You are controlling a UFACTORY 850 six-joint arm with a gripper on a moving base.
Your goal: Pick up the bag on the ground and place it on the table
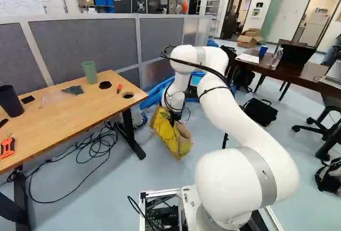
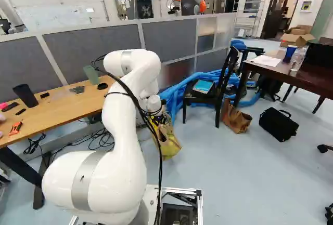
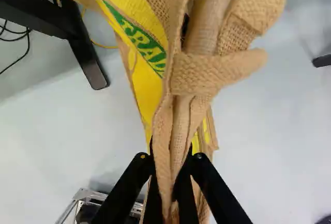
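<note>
A black gripper (image 1: 175, 117) points downward, its two fingers clamped on the upper folds of a yellow-and-tan burlap bag (image 1: 171, 136). The white arm (image 1: 242, 127) reaches forward, arches high and drops steeply at its far end, right of the wooden table (image 1: 64, 118), the bag below tabletop level.

table leg (image 3: 87, 58) flanks the bag (image 3: 207, 74); open floor (image 3: 269, 146) opposite

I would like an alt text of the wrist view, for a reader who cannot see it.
The gripper is shut on folds of a burlap bag with yellow areas and green lettering. Beyond the bag are pale floor, a black table leg and thin black cables.
</note>
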